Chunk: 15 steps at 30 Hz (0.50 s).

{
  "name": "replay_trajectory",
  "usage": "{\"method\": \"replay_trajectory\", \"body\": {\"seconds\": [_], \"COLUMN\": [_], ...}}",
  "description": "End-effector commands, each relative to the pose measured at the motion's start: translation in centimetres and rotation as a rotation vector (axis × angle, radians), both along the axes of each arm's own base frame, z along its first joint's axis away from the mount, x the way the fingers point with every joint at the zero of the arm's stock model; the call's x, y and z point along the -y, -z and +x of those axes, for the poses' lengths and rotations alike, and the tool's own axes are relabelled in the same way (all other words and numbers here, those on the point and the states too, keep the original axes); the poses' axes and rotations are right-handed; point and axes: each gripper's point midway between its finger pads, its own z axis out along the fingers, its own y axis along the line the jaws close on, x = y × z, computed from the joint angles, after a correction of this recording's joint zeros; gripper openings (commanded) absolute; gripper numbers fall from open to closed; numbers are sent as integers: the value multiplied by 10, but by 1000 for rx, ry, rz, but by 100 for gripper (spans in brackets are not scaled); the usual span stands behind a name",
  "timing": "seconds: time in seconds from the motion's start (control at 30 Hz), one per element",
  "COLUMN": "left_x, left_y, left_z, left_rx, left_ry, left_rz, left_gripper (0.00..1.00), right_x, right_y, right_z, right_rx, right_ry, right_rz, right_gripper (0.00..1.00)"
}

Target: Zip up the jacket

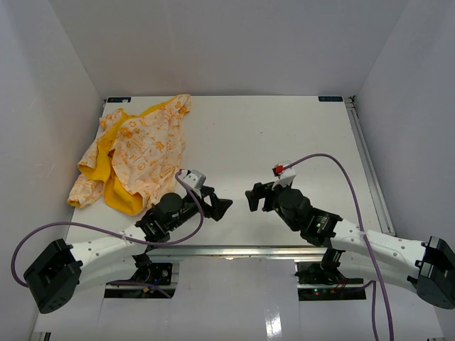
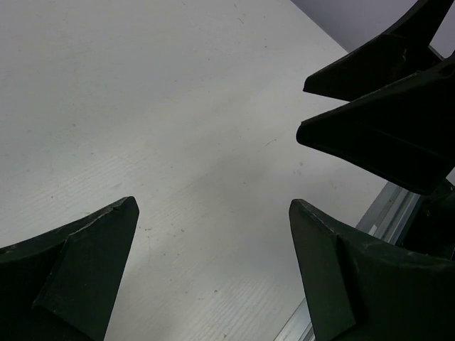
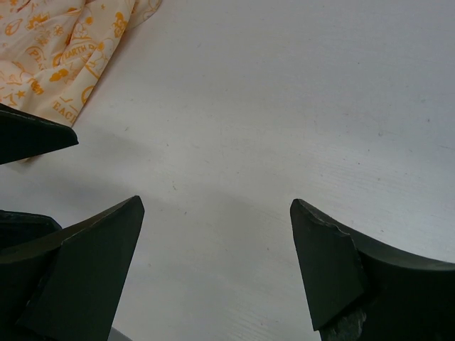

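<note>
A small cream-white fabric jacket (image 1: pixel 135 153) with orange print and bright yellow lining lies crumpled, front open, at the far left corner of the flat white table (image 1: pixel 298 128); its zipper cannot be made out among the folds. The black two-finger left gripper (image 1: pixel 222 206) and its twin, the right gripper (image 1: pixel 250 199), hover tip to tip near the table's front edge; both have their jaws spread wide, holding nothing and clear of the cloth. The task appears not yet begun: reaching for the garment is the step in hand. The next move likely calls for swinging far left, flattening the cloth and finding both zipper ends. The count: one jacket, two arms, two grippers.
</note>
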Motion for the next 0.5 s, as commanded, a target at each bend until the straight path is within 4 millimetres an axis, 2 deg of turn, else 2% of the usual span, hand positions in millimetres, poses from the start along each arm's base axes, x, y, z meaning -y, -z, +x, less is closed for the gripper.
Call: {"method": "replay_trajectory", "body": {"seconds": [0.0,0.03,0.1,0.17,0.27,0.3,0.37,0.47], "left_x": [-1,-6,-20,-34,-60,-69,-100,-124], "left_y": [-10,-5,24,22,36,38,42,27], "left_z": [5,12,31,64,97,104,114,128], "left_rx": [22,12,-86,-154,-286,-305,-326,-343], "left_ry": [-27,-75,-220,-401,-618,-674,-820,-924], "left_rz": [-32,-24,61,117,303,341,424,420], "left_gripper": [98,98,98,98,98,98,98,98], "right_x": [-7,-7,-10,-14,-18,-21,-24,-25], "right_y": [-33,-34,-36,-39,-38,-37,-40,-42], "right_z": [2,2,1,1,-1,-3,-5,-8], "right_rx": [58,63,62,54,42,45,57,65], "right_ry": [-11,-14,-30,-42,-65,-89,-115,-132], "right_rz": [84,86,83,77,54,53,67,81], "right_gripper": [90,90,90,90,90,90,90,90]}}
